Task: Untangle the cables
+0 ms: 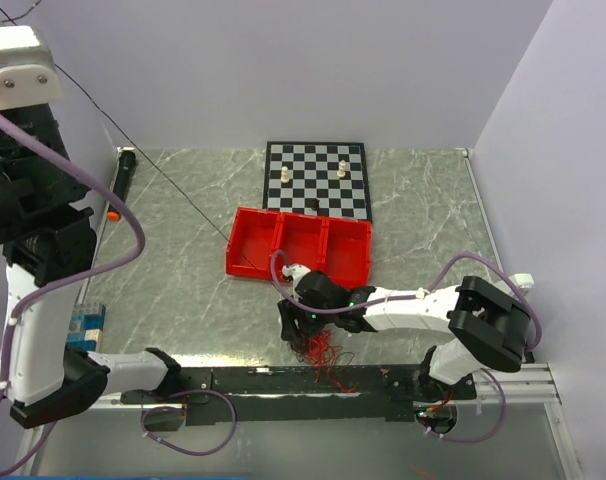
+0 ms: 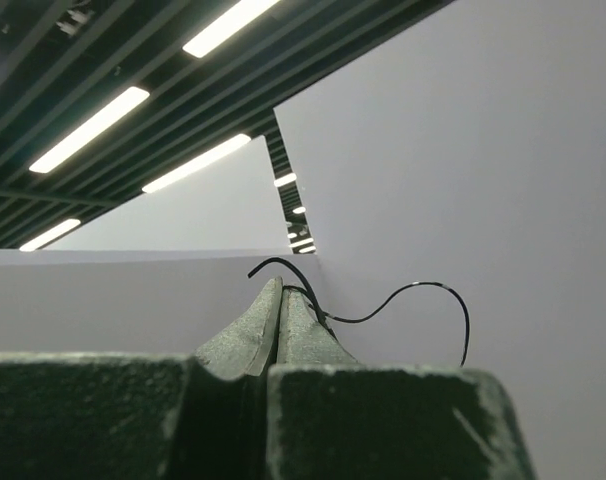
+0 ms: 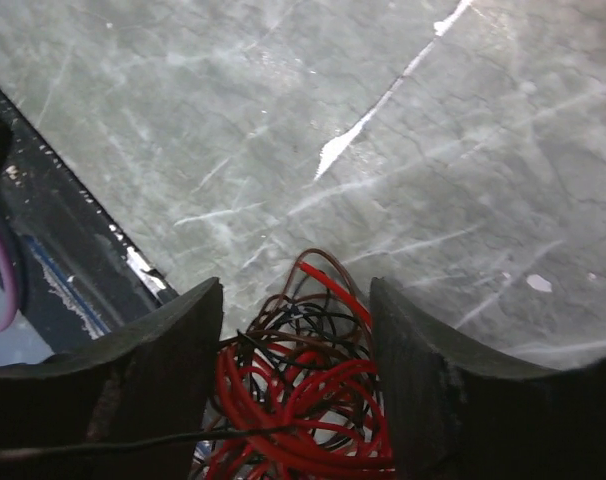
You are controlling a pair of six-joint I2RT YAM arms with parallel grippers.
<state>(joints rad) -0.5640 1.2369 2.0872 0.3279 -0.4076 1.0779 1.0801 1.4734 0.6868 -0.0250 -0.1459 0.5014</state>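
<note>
Cables [image 3: 303, 400] look light, springy, snag-prone; right gripper [image 3: 295, 300] open astride the tangle; left gripper [image 2: 280, 290] pinched shut on one black wire [image 2: 413, 290]; I'd grab an outer red loop [image 3: 328, 280].

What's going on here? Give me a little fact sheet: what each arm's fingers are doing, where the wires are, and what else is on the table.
Wire bundle: red and dark strands, near edge of the table
Left fingers: shut on a thin black wire, raised high
Right fingers: open, one each side of the bundle
Also there: red tray, chessboard
</note>
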